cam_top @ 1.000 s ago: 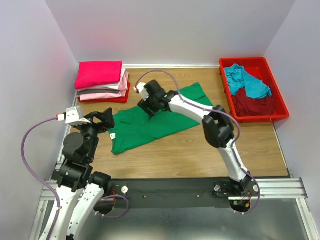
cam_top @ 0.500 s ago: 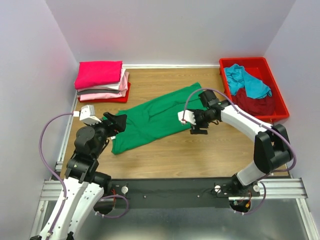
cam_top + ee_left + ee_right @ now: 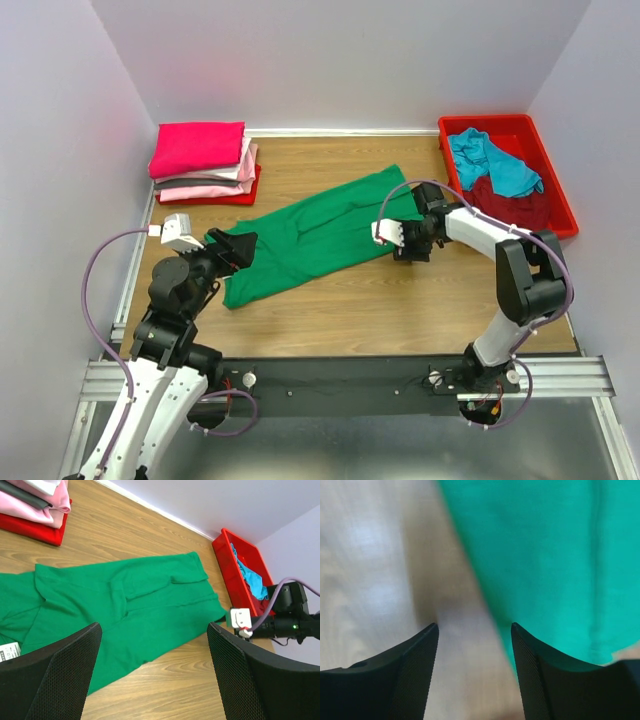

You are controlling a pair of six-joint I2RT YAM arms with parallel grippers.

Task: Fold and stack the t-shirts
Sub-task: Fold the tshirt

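A bright green t-shirt (image 3: 310, 238) lies flat on the wooden table, folded lengthwise into a long slanted band. It also shows in the left wrist view (image 3: 125, 595). My left gripper (image 3: 237, 248) is open and empty high above the shirt's left end (image 3: 154, 630). My right gripper (image 3: 408, 248) is open and empty, pointing down at the shirt's right edge (image 3: 472, 627). There the green cloth (image 3: 560, 555) lies under its right finger, and the view is blurred. Teal (image 3: 490, 160) and dark red (image 3: 505, 205) shirts lie crumpled in the bin.
A stack of folded shirts (image 3: 203, 160), hot pink on top with light pink below, sits at the back left. A red plastic bin (image 3: 556, 190) stands at the back right. White walls close in the table on three sides.
My right arm has swung from the shirt's left half across to its right end and come down there. My left gripper has moved right to the shirt's left end.
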